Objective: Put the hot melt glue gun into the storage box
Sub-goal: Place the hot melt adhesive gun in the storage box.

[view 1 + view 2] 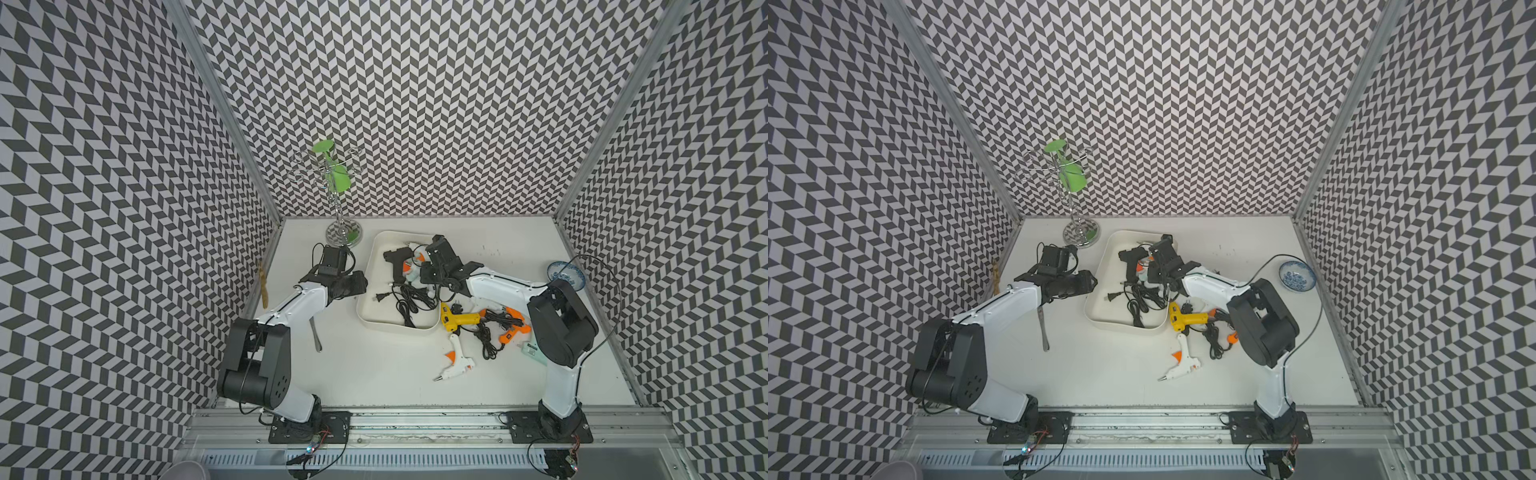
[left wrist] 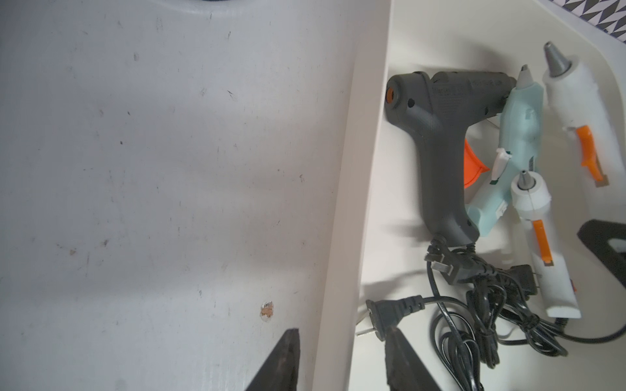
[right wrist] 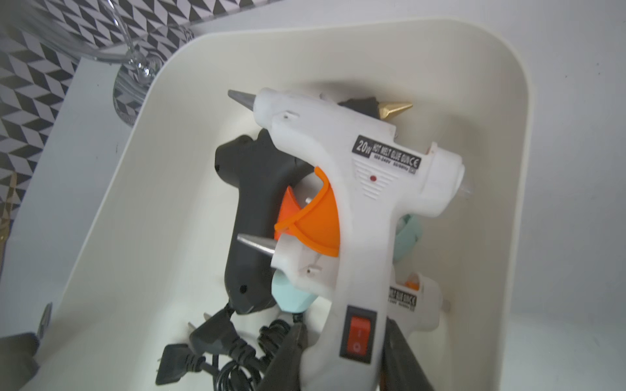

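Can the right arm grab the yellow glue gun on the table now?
Probably not yet. The right arm has its jaws shut on a white glue gun over the storage box. The yellow glue gun lies uncovered beside the box, so it must let go first.

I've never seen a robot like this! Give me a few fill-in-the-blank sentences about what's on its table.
The white hot melt glue gun, held over the storage box, is gripped by the robot's ___ end effector.
The label on its side gives its power as ___.
The small round bowl has a ___ pattern.
The stemmed cup hanging on the silver stand is ___.
Missing words: right; 20W; blue; green.
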